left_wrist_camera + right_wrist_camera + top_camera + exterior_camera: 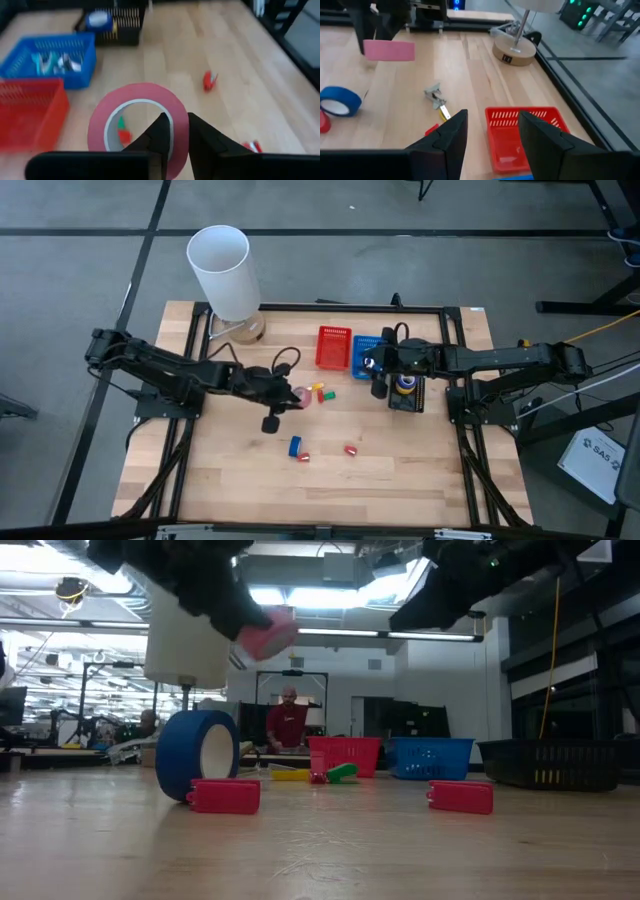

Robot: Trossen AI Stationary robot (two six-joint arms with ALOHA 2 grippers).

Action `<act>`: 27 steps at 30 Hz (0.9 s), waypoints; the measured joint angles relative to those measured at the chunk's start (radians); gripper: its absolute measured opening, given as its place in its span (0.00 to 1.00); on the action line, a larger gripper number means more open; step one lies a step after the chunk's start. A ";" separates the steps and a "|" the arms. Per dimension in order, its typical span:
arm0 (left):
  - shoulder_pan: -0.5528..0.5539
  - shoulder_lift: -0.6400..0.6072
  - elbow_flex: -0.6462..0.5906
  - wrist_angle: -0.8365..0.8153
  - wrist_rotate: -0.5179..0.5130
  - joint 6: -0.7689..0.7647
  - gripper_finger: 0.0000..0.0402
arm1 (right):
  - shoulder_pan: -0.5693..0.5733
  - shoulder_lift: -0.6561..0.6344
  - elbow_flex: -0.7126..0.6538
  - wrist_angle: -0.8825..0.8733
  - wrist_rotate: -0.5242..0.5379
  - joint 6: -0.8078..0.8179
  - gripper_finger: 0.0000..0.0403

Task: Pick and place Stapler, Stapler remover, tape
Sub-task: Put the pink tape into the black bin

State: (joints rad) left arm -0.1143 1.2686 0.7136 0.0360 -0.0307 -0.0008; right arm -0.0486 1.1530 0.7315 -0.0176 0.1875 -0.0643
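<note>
Left claw pinches the pink tape ring's wall (apparently lifted); right claw gapes empty.

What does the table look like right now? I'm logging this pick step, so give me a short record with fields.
left end effector: shut on the pink tape roll, lifted off the table
right end effector: open, empty, above the blue basket
blue tape roll: standing on edge on the table
blue basket: beside the red basket
black basket: near the right arm
lamp: at the table's far edge
</note>
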 joint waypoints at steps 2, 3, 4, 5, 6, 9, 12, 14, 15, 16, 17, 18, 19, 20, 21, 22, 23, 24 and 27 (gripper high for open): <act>0.000 0.000 0.000 0.061 -0.011 0.022 0.09 | 0.000 0.000 0.000 0.027 0.001 0.000 0.44; -0.001 0.000 0.000 0.097 -0.032 0.034 0.09 | 0.000 0.000 0.000 0.039 0.003 -0.002 0.44; -0.001 0.000 0.000 0.135 -0.057 0.046 0.09 | 0.000 0.001 0.000 0.050 0.004 -0.007 0.44; -0.001 0.000 0.000 0.172 -0.080 0.063 0.09 | 0.000 0.005 0.000 0.062 0.004 -0.018 0.44; 0.000 0.000 0.000 0.209 -0.102 0.084 0.09 | 0.000 0.006 0.000 0.067 0.004 -0.025 0.44; 0.000 0.000 0.000 0.316 -0.144 0.139 0.09 | 0.000 0.022 0.000 0.119 0.004 -0.027 0.44; 0.000 0.000 0.000 0.414 -0.161 0.182 0.09 | 0.000 0.053 0.000 0.215 0.003 -0.051 0.44; 0.000 0.000 0.000 0.464 -0.161 0.199 0.09 | 0.000 0.081 0.000 0.294 -0.003 -0.078 0.44; -0.001 0.000 0.000 0.481 -0.161 0.201 0.09 | 0.000 0.098 0.000 0.335 -0.014 -0.092 0.44; -0.001 0.000 0.000 0.492 -0.161 0.202 0.09 | 0.000 0.116 0.000 0.375 -0.030 -0.102 0.44; 0.000 0.000 0.000 0.499 -0.161 0.201 0.09 | 0.000 0.133 0.000 0.413 -0.045 -0.106 0.44; -0.001 0.000 0.000 0.504 -0.161 0.198 0.09 | 0.000 0.150 0.000 0.452 -0.056 -0.113 0.44; 0.000 0.001 0.000 0.516 -0.159 0.197 0.09 | 0.000 0.169 0.000 0.496 -0.057 -0.125 0.44; 0.000 0.001 0.000 0.527 -0.148 0.197 0.10 | 0.000 0.187 0.000 0.534 -0.057 -0.131 0.44; 0.000 0.001 0.000 0.540 -0.132 0.197 0.10 | 0.000 0.207 0.000 0.574 -0.057 -0.134 0.44; 0.000 0.001 0.000 0.550 -0.113 0.196 0.10 | 0.000 0.229 0.000 0.619 -0.058 -0.135 0.44; 0.000 0.001 0.000 0.558 -0.095 0.194 0.10 | 0.000 0.249 0.000 0.659 -0.058 -0.135 0.44; 0.000 0.001 0.000 0.566 -0.081 0.187 0.09 | 0.000 0.268 0.000 0.698 -0.059 -0.135 0.44; 0.000 0.001 0.000 0.573 -0.061 0.181 0.09 | 0.000 0.316 0.000 0.803 -0.131 -0.135 0.44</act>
State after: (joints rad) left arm -0.1138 1.2697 0.7136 0.6088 -0.0920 0.1797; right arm -0.0486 1.4692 0.7315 0.7850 0.0564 -0.1996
